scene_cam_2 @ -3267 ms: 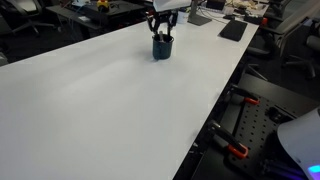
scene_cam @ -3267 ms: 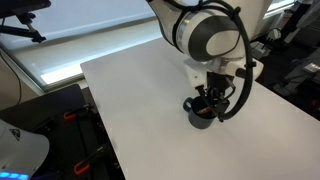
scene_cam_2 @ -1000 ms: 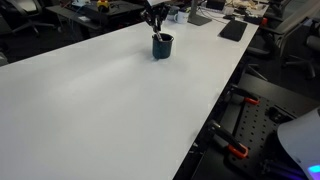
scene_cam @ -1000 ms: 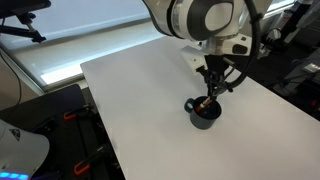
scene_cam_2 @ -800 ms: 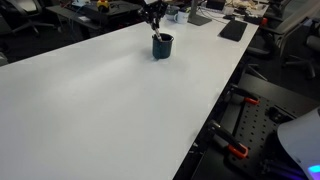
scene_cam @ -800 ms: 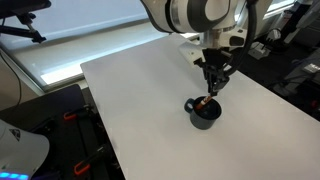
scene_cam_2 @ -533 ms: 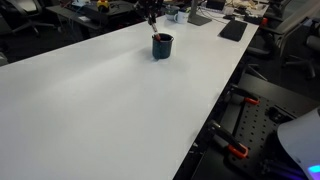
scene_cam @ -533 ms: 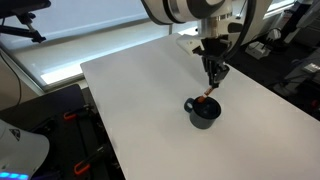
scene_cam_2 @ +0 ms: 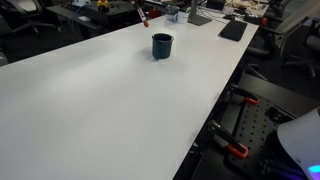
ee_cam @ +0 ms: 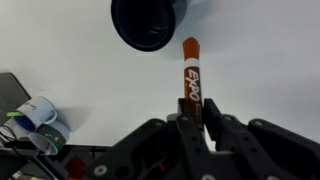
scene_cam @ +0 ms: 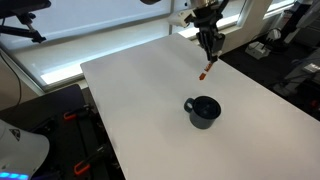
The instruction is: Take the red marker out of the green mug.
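Gripper: the black two-fingered gripper [ee_cam: 193, 122] was clamped on the marker's top end, so the marker hung tip-down.
Marker: the thin red-orange marker with a darker tip [scene_cam: 205, 66] was in mid-air, well above the mug and off to one side.
Mug: the squat dark teal-green mug [scene_cam: 203, 111] stood upright on the white table [scene_cam: 130, 90].
Progress: extraction looked done, since the tip was clear of the rim.

Wrist view first, and the tool [ee_cam: 195, 120] is matte black all over: chunky, rounded knuckle housings on either side, and two slim, flat-faced fingers [ee_cam: 211, 125] in the middle. In an exterior view the tool [scene_cam: 208, 46] is a dark, narrow, tapering shape, its finer detail too small to make out.
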You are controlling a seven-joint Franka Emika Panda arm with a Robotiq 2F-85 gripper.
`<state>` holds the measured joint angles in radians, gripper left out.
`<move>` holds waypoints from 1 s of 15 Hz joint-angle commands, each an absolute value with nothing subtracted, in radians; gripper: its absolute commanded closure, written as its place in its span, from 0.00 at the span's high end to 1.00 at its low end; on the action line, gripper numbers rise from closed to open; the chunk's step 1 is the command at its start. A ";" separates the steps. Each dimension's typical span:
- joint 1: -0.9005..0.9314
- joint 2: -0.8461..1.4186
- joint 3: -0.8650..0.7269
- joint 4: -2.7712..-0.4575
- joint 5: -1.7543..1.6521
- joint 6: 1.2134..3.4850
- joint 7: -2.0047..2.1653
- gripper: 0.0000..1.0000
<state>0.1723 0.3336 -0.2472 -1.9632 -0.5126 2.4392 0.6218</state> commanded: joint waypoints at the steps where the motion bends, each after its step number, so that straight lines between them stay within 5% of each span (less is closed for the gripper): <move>1: 0.111 0.316 -0.142 -1.973 -0.362 2.399 0.458 0.05; 15: 0.018 0.592 -0.042 -1.794 -0.084 2.030 0.100 0.05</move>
